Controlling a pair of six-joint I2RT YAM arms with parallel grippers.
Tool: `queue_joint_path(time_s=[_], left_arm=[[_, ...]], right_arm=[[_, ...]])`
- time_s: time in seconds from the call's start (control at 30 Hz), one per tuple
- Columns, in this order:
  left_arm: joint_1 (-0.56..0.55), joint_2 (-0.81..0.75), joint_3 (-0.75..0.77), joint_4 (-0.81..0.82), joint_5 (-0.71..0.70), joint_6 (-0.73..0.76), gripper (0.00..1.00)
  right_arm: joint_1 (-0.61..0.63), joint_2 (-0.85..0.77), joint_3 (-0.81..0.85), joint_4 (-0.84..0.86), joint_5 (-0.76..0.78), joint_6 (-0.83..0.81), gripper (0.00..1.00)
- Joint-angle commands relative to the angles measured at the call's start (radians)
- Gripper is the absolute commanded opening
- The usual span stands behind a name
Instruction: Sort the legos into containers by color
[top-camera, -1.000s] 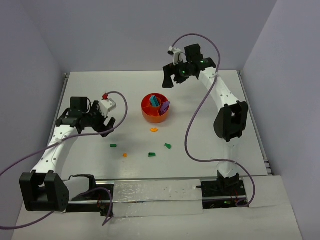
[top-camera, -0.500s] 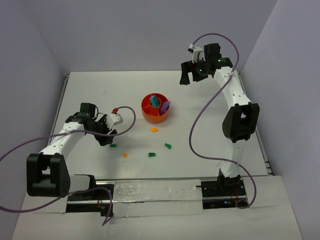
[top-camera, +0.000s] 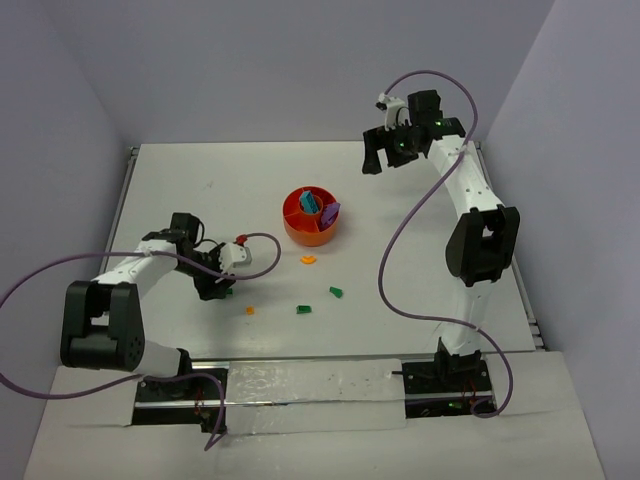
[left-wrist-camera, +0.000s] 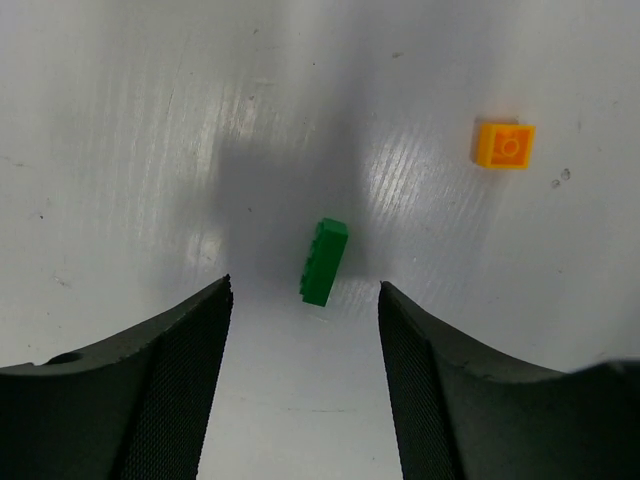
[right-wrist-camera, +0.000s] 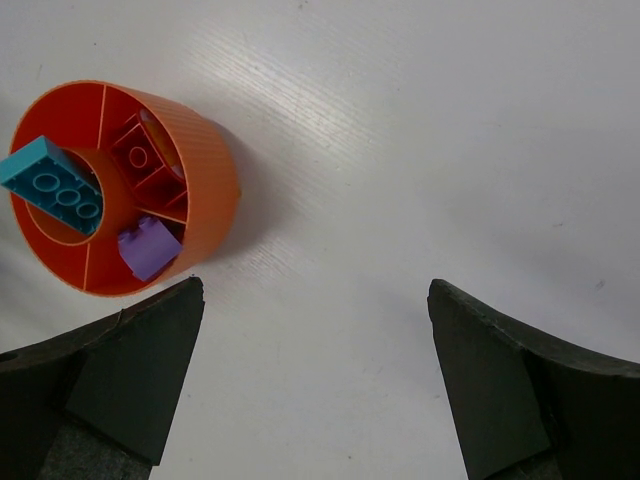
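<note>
The orange bowl stands mid-table; it holds a teal block, a purple block and red pieces. My left gripper is open and low over the table, with a small green brick lying just ahead of its fingertips, between their lines but not touched. A small orange brick lies beyond it. My right gripper is open and empty, raised over the far right of the table, and it sees the bowl at its left.
Loose pieces lie near of the bowl: an orange piece, two green bricks and a tiny orange brick. Purple cables loop beside both arms. The table edge and walls bound the back.
My left gripper has moved right and toward the near edge, dropping down over the green brick. My right arm swung right earlier and has since hardly moved.
</note>
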Motion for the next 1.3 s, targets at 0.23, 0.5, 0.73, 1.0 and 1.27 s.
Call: queue_joint_path(time_s=[0.23, 0.5, 0.73, 1.0, 1.27], left_arm=[[-0.036, 0.005, -0.077, 0.134, 0.062, 0.088, 0.56], [-0.049, 0.025, -0.083, 0.176, 0.034, 0.089, 0.40], [-0.049, -0.001, -0.086, 0.150, 0.040, 0.122, 0.05], [-0.048, 0.047, 0.279, 0.219, 0.220, -0.375, 0.00], [-0.107, 0.285, 0.666, 0.452, 0.178, -1.008, 0.00]], right_arm=[[-0.014, -0.077, -0.036, -0.002, 0.021, -0.017, 1.00], [-0.016, -0.084, -0.047, -0.001, 0.020, -0.017, 1.00], [-0.016, -0.087, -0.045, -0.001, 0.025, -0.022, 1.00], [-0.020, -0.103, -0.050, -0.006, 0.022, -0.021, 1.00], [-0.023, -0.114, -0.052, -0.003, 0.026, -0.022, 1.00]])
